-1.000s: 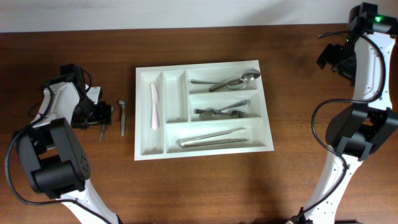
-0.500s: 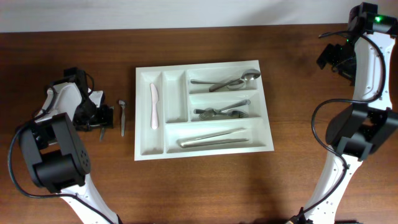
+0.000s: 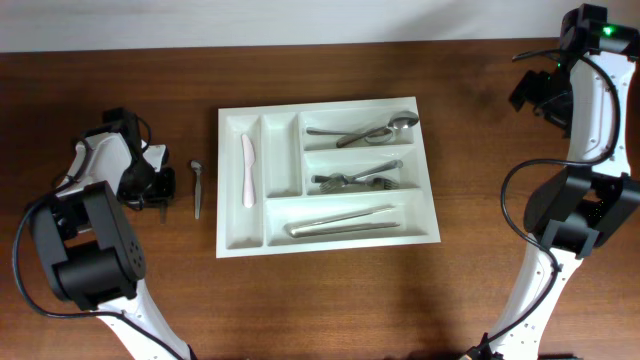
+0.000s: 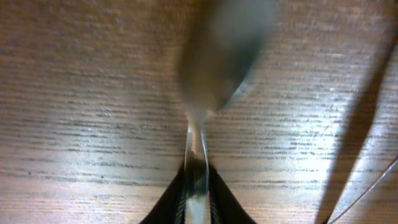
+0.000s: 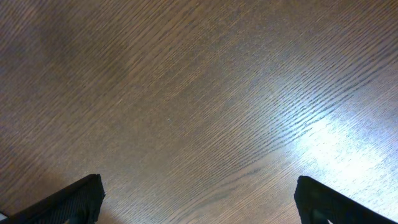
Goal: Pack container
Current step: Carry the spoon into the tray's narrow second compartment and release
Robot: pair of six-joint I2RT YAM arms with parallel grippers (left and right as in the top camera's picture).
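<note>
The white container (image 3: 222,180) lies in the middle of the table with cutlery in four of its compartments. Left of it, my left gripper (image 3: 160,191) sits low over the table. In the left wrist view its fingers (image 4: 214,200) are shut on the handle of a metal spoon (image 4: 221,56), whose blurred bowl points away from the gripper just over the wood. My right gripper (image 3: 530,92) is far off at the back right; in its wrist view (image 5: 199,199) it stands open over bare wood with nothing between the fingers.
A second small metal utensil (image 3: 197,188) lies on the table between my left gripper and the container. Inside are a white knife (image 3: 248,170), spoons (image 3: 365,130), forks (image 3: 360,181) and long metal pieces (image 3: 345,222). One narrow compartment (image 3: 283,160) holds nothing.
My left gripper has closed on the spoon's handle after standing open around it. The right arm has not moved.
</note>
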